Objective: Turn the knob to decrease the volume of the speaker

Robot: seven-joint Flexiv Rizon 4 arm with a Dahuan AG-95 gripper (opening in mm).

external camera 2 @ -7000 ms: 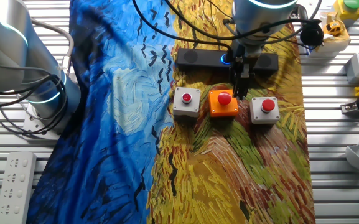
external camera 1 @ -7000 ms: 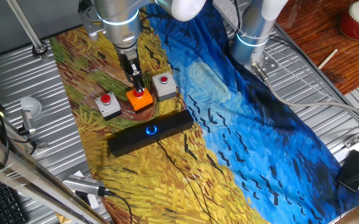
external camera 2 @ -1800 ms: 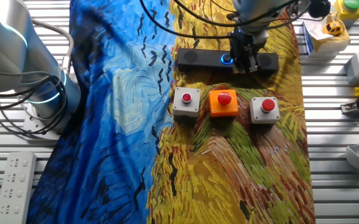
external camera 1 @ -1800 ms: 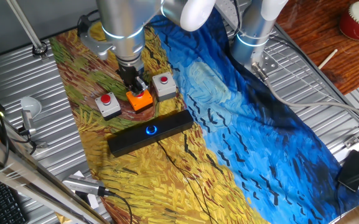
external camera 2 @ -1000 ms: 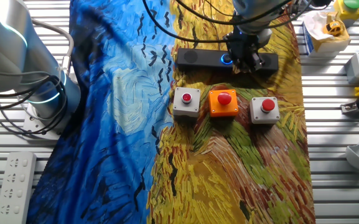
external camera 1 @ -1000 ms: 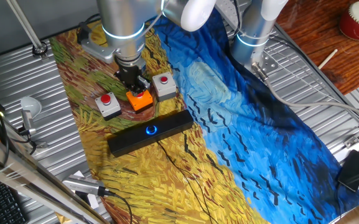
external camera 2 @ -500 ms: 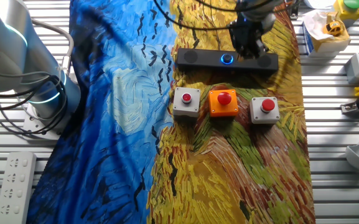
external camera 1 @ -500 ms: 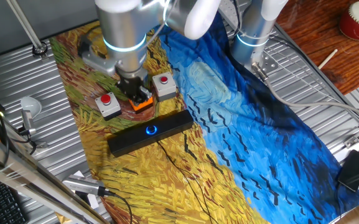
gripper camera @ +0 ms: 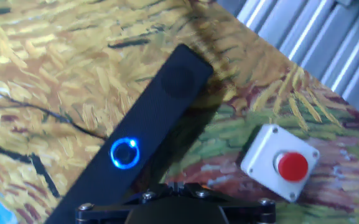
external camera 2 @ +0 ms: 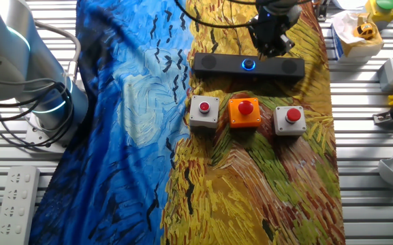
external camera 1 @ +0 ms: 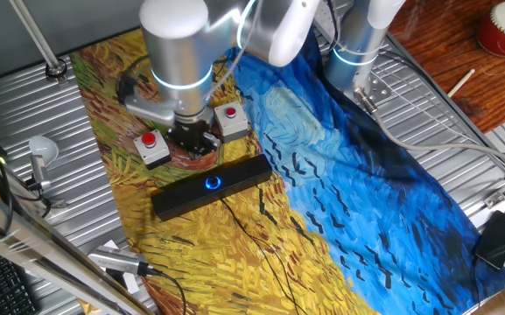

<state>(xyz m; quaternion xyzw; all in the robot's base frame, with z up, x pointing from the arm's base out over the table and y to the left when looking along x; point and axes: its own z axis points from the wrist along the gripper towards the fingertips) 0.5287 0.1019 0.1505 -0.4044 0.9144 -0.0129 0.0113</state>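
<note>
The speaker is a long black bar lying on the painted cloth; it also shows in the other fixed view and in the hand view. The knob glows blue at its middle, also seen in the other fixed view and the hand view. My gripper hangs well above the cloth, near the speaker's knob. In the other fixed view the gripper stands right of the knob. In the hand view the gripper looks shut and empty.
Two grey boxes with red buttons flank an orange box beside the speaker. A thin black cable runs from the speaker. A second arm's base stands behind. A small black box lies at the far right.
My gripper has left the orange box's button, turned at the wrist and moved towards the speaker's knob. The speaker and boxes have not moved.
</note>
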